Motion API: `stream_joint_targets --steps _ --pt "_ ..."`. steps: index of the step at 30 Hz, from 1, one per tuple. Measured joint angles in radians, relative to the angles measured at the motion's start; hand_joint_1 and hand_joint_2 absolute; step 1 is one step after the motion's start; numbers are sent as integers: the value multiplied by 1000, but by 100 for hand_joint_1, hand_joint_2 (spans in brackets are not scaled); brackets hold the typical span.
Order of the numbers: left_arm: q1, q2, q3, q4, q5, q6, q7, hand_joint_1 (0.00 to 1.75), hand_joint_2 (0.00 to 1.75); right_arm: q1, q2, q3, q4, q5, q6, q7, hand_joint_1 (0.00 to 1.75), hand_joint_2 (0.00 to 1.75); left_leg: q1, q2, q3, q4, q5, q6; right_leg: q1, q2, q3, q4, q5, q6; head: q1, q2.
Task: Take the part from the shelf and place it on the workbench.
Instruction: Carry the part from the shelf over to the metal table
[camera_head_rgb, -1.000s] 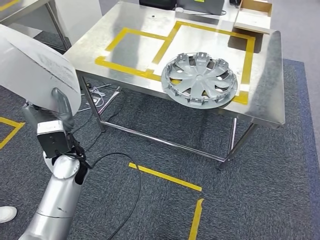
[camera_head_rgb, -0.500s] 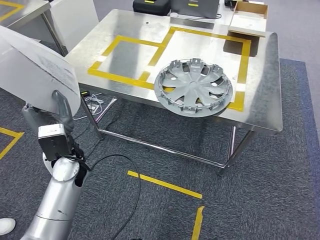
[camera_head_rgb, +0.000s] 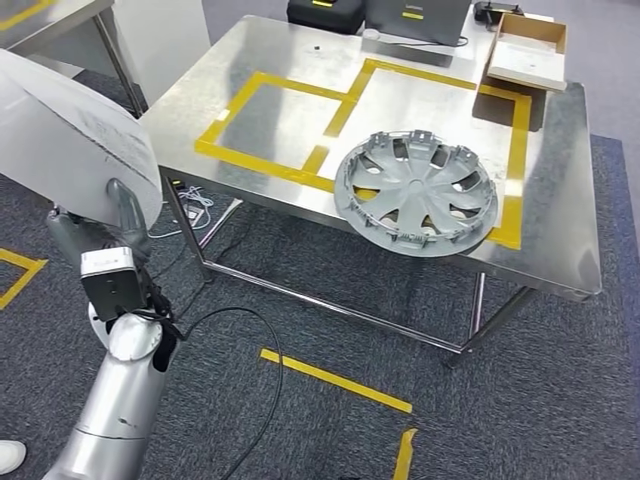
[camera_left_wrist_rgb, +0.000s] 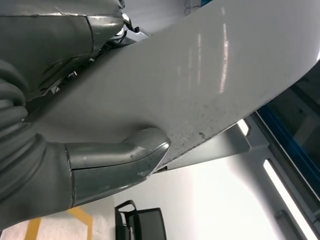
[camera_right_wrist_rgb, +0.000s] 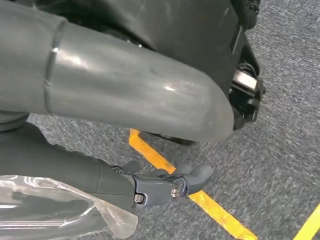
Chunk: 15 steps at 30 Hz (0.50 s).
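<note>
A large white curved panel part (camera_head_rgb: 68, 140) fills the upper left of the head view. My left hand (camera_head_rgb: 113, 215) grips its lower edge, thumb pressed on the near face. In the left wrist view the grey thumb (camera_left_wrist_rgb: 117, 160) lies against the white part (camera_left_wrist_rgb: 207, 85). The steel workbench (camera_head_rgb: 573, 200) stands ahead and to the right, marked with yellow tape rectangles. A grey hubcap (camera_head_rgb: 415, 190) lies on it near the front edge. My right hand (camera_right_wrist_rgb: 162, 185) hangs over the carpet with fingers stretched and nothing in them.
A cardboard box (camera_head_rgb: 528, 50) and black cases (camera_head_rgb: 324, 12) sit at the bench's far edge. A black cable (camera_head_rgb: 264, 350) and yellow floor tape (camera_head_rgb: 336, 380) lie on the grey carpet. A person's shoe (camera_head_rgb: 9, 455) shows at the bottom left.
The whole picture has shifted, so the camera moved; the bench now sits slightly further right. My left hand keeps the same hold on the white part.
</note>
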Motion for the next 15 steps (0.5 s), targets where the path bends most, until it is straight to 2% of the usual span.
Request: stream_joint_targets --steps 1,2,4,5,8,10,12,13,14,15 --pt "0 -1 0 0 0 0 0 175 175 1 0 0 0 0 0 0 0 0 -2 -1 12 -1 -9 0 4 0 18 -69 53 -10 0 0" --pt "0 -1 0 0 0 0 0 175 175 0 0 0 0 0 0 0 0 0 -4 -1 23 -2 -16 -1 9 0 35 -127 84 -19 -2 0" --pt "0 -3 0 -1 1 0 0 175 175 -1 -1 0 0 -1 0 0 0 0 -2 -1 32 -2 -27 -10 19 0 61 -201 96 -34 -3 0" --pt "1 -3 0 -1 1 0 0 175 175 0 -1 0 0 -1 0 0 0 0 -1 -1 35 1 -27 -16 21 0 67 -209 88 -39 -4 0" --pt "3 -4 0 -1 2 0 0 175 175 4 -1 -1 0 -1 0 0 0 0 -1 0 37 36 -36 -31 13 -1 103 -231 98 -46 -6 0" --pt "0 -4 0 -2 2 0 0 175 175 1 -1 -1 0 -1 -1 0 0 0 3 1 -6 123 -70 -42 7 -1 124 -236 91 -48 -10 0" --pt "2 -3 0 -2 2 0 0 175 175 -1 -1 -1 0 -1 -1 0 0 0 11 2 -78 227 -113 -54 4 0 136 -236 79 -48 -12 0" --pt "4 -3 0 -2 2 0 0 175 175 0 -1 -1 0 -1 -1 0 0 0 15 3 -104 252 -121 -59 3 0 145 -236 71 -47 -12 0" --pt "5 -2 0 -2 2 0 0 175 175 1 -1 -1 0 0 -1 0 0 0 19 3 -116 246 -110 -63 1 1 154 -236 63 -45 -12 0" --pt "5 -2 0 -2 3 0 0 175 175 2 -1 -1 0 0 -1 0 0 0 22 4 -113 208 -78 -67 -1 1 166 -236 55 -42 -12 0"
